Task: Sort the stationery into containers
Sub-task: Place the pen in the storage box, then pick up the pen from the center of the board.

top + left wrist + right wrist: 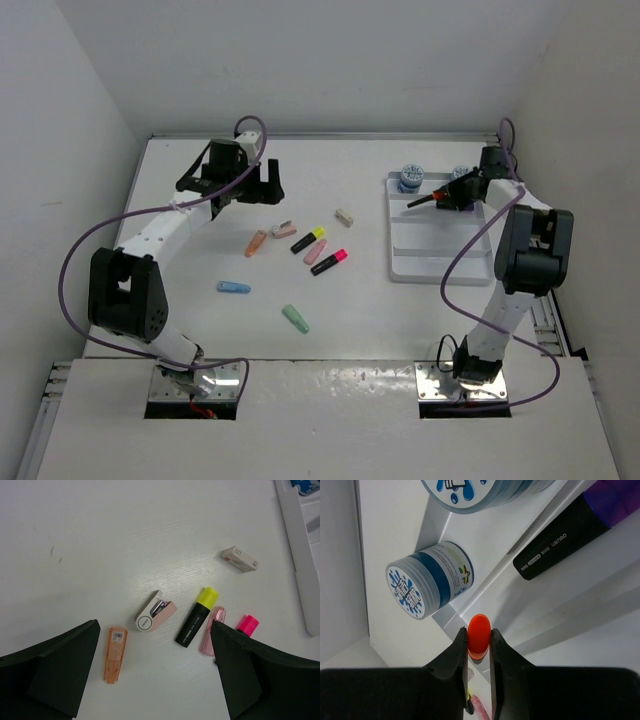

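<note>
Orange marker [479, 632] body hidden between jaws; upper pot [480, 492] cut by top edge

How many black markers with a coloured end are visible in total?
4. The yellow-ended marker and pink-ended marker lie on the table; the purple-ended marker lies in the tray; the orange-ended marker is in the right hand. Others may be hidden.

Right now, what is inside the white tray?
Two blue-white pots and a purple-ended marker; the right fingers hold an orange-ended marker above the tray. The arm hides its far-right corner.

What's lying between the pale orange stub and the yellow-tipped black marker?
A small pink-and-white piece, touching neither the orange stub nor the yellow-tipped marker; the left wrist view shows it plainly.
</note>
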`<state>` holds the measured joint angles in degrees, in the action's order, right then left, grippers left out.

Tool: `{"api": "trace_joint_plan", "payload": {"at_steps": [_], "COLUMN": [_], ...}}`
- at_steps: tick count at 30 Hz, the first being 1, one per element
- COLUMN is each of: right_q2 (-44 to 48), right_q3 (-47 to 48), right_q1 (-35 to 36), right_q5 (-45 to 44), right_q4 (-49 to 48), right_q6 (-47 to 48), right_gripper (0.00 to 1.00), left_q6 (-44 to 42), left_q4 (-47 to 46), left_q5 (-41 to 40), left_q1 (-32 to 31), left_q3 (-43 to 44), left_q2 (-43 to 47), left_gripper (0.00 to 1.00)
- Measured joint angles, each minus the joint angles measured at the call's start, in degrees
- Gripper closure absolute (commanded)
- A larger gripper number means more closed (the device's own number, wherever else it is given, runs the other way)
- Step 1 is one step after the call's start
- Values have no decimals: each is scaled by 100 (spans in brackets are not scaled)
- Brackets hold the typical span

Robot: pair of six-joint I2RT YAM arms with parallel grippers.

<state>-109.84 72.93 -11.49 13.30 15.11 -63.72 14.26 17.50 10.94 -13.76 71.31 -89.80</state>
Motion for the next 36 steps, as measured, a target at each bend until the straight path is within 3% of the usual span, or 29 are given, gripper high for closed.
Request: {"api": "trace_joint_plan", "payload": {"at_steps": [2, 7, 8, 12, 17, 21, 24, 36], "right_q2": [-72, -234, -278, -326, -229, 168, 531, 1998], "right_q3": [42, 42, 42, 42, 39, 46, 197, 31], "right_q1": [7, 144, 221, 411, 380, 96, -101, -83], "right_q5": [35, 94, 127, 284, 590, 949, 1213, 1674], "right_q4": [-31, -92, -101, -52, 212, 570, 811, 929], "right_q6": [-52, -125, -129, -203, -168, 131, 562, 2916], "right_gripper": [90, 64, 52, 28, 29, 34, 37, 42], "left_q6": [0, -26, -52, -369, -927, -1449, -1718, -2105], "left_q4": [-4, -2, 2, 72, 343, 599, 708, 684], "left_q5": [4, 90, 140, 619, 949, 1088, 1115, 664], "left_q1": [0, 0, 0, -61, -560, -1368, -1871, -2288], "left_q3": [-4, -4, -4, -4, 7, 4, -50, -321], "left_q2": [-9, -50, -63, -136, -295, -568, -776, -1729], "left_gripper": [0, 0, 0, 2, 10, 30, 39, 47]}}
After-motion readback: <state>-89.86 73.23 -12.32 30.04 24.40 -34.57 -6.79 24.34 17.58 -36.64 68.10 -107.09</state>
